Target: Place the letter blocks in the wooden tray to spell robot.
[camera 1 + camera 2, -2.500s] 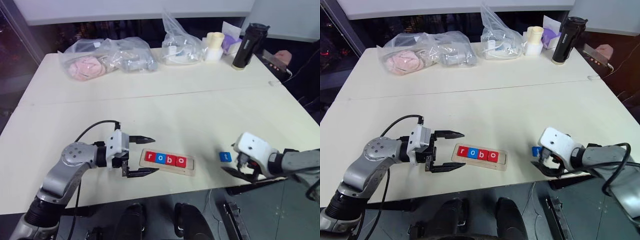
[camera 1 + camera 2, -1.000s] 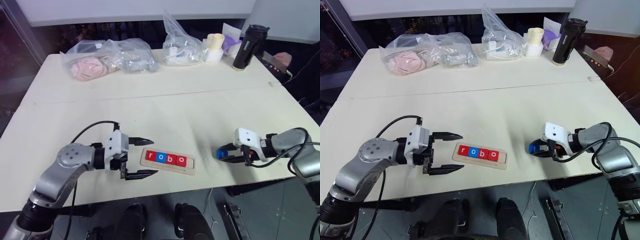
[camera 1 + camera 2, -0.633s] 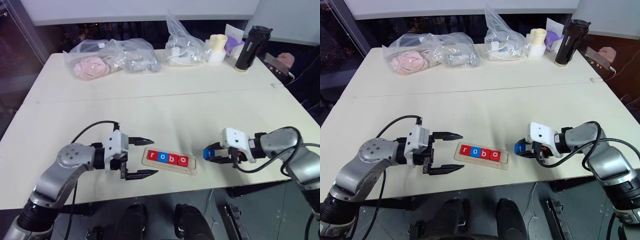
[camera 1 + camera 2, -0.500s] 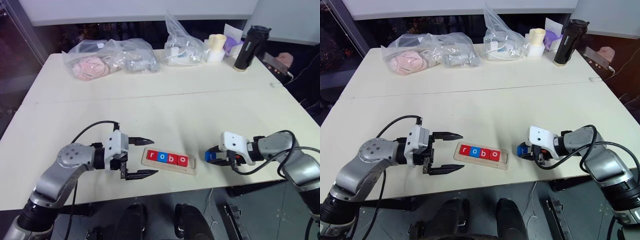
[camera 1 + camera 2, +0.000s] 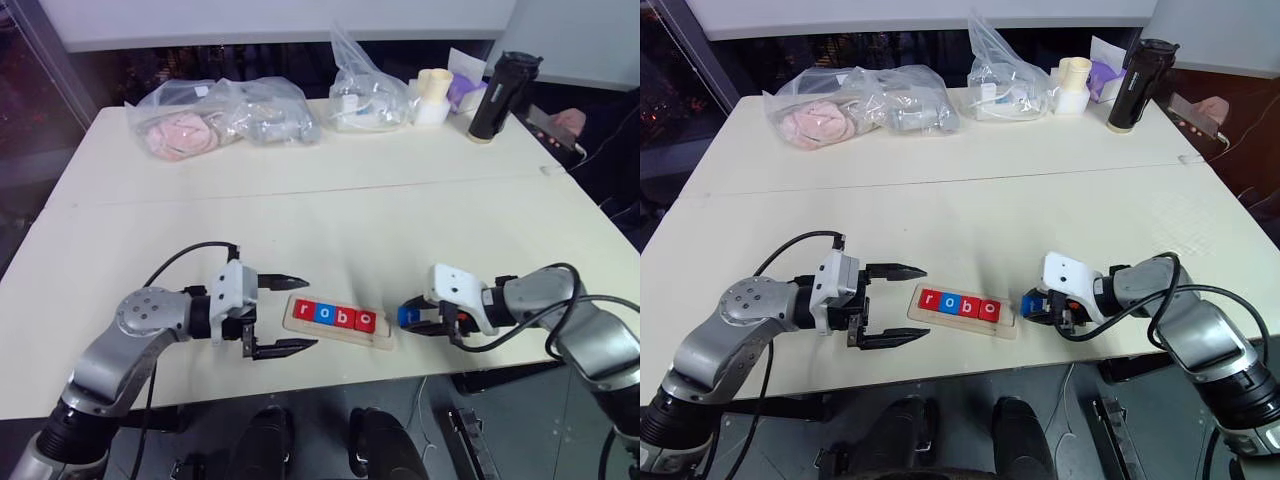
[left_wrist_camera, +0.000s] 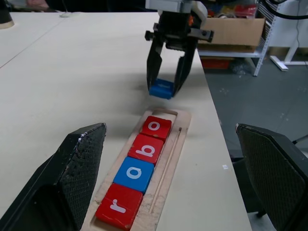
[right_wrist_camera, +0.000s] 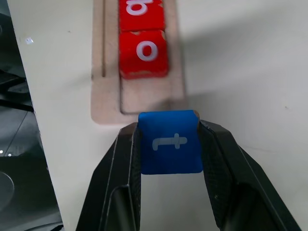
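The wooden tray (image 5: 385,337) lies near the table's front edge with several letter blocks (image 5: 334,317) in its groove, reading r, o, b, o in red, blue, red, red. My right gripper (image 5: 412,321) is shut on the blue t block (image 7: 169,142) and holds it just off the tray's right end, where one slot (image 7: 144,100) stands bare. The same block (image 6: 161,88) hangs between the right fingers in the left wrist view. My left gripper (image 5: 293,312) stands open just left of the tray, nothing between its fingers.
Along the table's far edge lie clear plastic bags (image 5: 220,115) with soft items, another bag (image 5: 362,90), a cream cup (image 5: 431,93) and a black bottle (image 5: 502,94). A person's hand (image 5: 572,120) shows at the far right. The table's front edge runs close under both grippers.
My right gripper has carried the blue t block leftward to the tray's right end. The left gripper has kept still and open.
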